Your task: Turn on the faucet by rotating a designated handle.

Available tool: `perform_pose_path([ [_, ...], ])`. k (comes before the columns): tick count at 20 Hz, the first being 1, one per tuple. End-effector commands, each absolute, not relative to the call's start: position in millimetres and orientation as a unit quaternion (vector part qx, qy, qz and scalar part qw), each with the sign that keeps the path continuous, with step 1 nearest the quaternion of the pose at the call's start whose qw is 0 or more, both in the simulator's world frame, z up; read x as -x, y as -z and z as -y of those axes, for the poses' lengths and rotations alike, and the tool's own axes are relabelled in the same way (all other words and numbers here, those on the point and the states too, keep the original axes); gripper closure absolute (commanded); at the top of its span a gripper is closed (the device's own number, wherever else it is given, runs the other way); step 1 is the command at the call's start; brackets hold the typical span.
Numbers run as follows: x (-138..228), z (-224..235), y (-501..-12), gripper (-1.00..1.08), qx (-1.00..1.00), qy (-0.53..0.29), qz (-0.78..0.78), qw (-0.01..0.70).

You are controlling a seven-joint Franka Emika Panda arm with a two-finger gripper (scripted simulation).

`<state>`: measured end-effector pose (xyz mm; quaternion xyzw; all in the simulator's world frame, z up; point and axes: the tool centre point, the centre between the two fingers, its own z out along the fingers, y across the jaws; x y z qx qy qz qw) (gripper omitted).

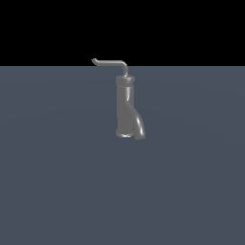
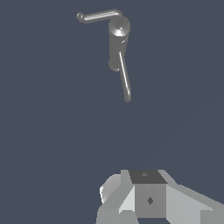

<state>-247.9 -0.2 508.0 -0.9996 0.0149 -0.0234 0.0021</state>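
The handle (image 1: 111,62) comes first from the exterior view's left: a thin grey rod whose small upturned tip points toward that side, running level above the body and then bending down into the collar on top of the faucet (image 1: 125,103). The faucet itself stands upright near the middle of the flat blue-grey floor (image 1: 57,182), a dull metal cylinder with a wider collar at its head. Further toward the exterior view's right, a thick curved spout (image 1: 138,125) branches off the lower body and bends downward, ending just beside the base. The horizon between floor and black background crosses just above the collar. No arm shows in the exterior view. In the wrist view the faucet (image 2: 118,37) is seen from above, its round top bright, with the handle (image 2: 98,16) reaching out from it and the spout (image 2: 124,78) stretching toward the camera. The gripper (image 2: 146,199) appears only as pale blocky housing at the edge of the wrist view, well apart from the faucet, touching nothing; its fingertips are out of frame, so I cannot tell whether it is released or clenched.
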Motion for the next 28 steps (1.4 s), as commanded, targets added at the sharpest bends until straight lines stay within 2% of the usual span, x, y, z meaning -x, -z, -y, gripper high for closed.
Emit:
perform_pose_path([
  [1, 247.9, 0.2, -508.0, 1.08, 1.0, 0.023, -0.015, 0.002],
  [10, 246.0, 23.6, -504.0, 1.08, 0.999, 0.018, -0.05, 0.006],
  [17, 243.2, 22.9, -504.1, 1.08, 0.998, 0.018, -0.054, 0.006],
  [28, 209.6, 18.8, -502.9, 1.08, 0.994, 0.015, -0.111, 0.014],
])
